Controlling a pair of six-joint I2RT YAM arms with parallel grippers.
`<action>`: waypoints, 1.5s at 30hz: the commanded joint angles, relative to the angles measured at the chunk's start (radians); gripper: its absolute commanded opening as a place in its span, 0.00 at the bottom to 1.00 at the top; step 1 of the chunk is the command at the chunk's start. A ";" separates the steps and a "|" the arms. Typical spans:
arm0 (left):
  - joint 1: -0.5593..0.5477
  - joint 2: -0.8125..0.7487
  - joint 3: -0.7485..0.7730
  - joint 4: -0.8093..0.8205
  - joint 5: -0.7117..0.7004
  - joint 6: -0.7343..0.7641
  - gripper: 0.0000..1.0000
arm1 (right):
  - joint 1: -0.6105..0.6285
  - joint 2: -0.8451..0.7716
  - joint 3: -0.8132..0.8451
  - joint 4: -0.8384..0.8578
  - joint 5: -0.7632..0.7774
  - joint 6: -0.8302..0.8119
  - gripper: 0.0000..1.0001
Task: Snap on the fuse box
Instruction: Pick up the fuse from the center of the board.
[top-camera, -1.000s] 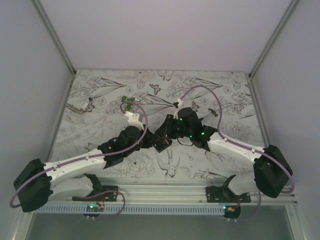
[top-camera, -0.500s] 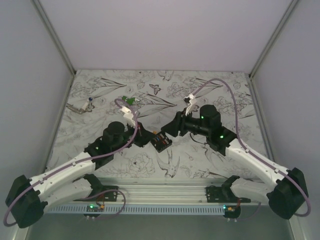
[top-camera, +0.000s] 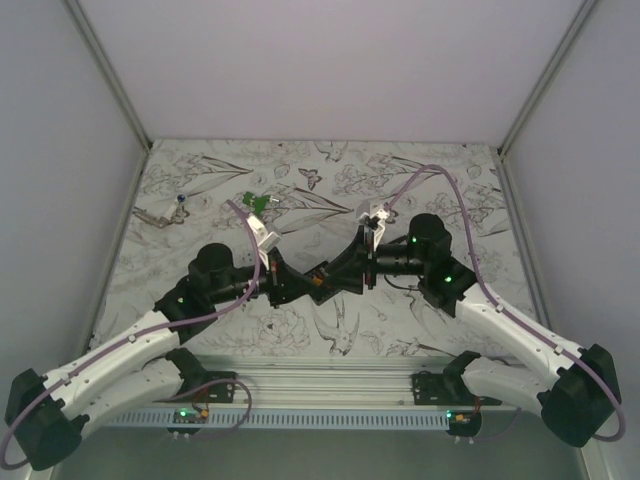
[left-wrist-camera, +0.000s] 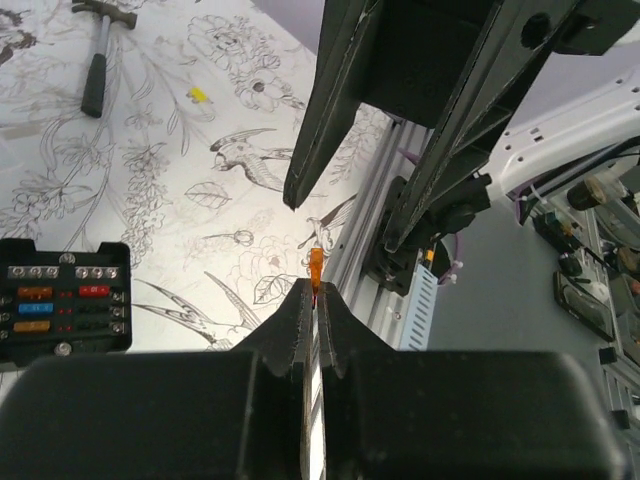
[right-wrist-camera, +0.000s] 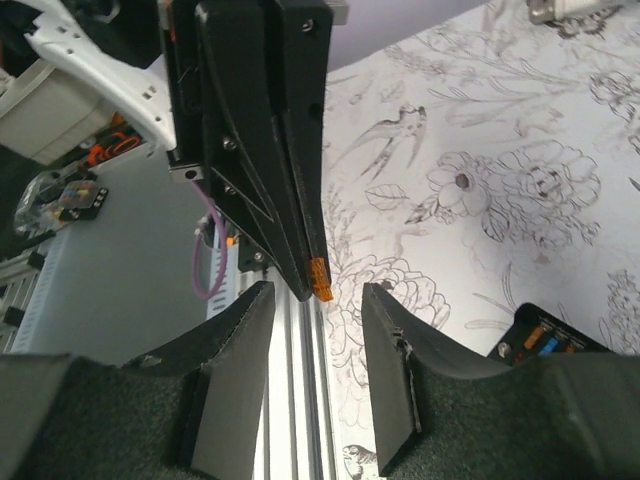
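The fuse box (left-wrist-camera: 65, 295) lies flat on the table (top-camera: 440, 190), near the middle and towards the near edge, its rows of orange, red and blue fuses facing up. Half a second ago it lay in plain sight between the two grippers, which stood apart on either side of it. Now both arms have swung inward and their tips meet high above it. In the top view the box can hardly be told from the black fingers over it. A second ago both arms were folded low across the centre, with their elbows pulled back to the near corners.

The left gripper (left-wrist-camera: 314, 290) is closed tight on a fuse (right-wrist-camera: 319, 279), small and orange, which sticks out past its tips. The right gripper (left-wrist-camera: 340, 222) stands well apart and holds nothing. The pinched fuse and the left tips sit in the gap between its fingers, and I cannot tell whether they touch.

No writing can be read. The marks on the box's fuses and the strip along its top are too small to make out.

The left wrist view cuts the box off at its lower left edge, and the right wrist view shows only one corner. A black-handled tool (left-wrist-camera: 95, 75) lies further off, cropped at the frame's top. A green piece (top-camera: 255, 202) sits at the back left of the table.
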 joint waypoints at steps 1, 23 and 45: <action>-0.009 -0.020 0.032 0.022 0.067 0.022 0.00 | -0.004 -0.003 0.002 0.087 -0.114 -0.022 0.44; -0.074 -0.015 0.062 0.024 0.015 0.041 0.00 | 0.026 0.050 -0.004 0.119 -0.183 -0.014 0.24; -0.005 -0.123 -0.078 -0.176 -0.344 -0.012 0.48 | 0.071 0.053 -0.010 -0.126 0.325 -0.101 0.00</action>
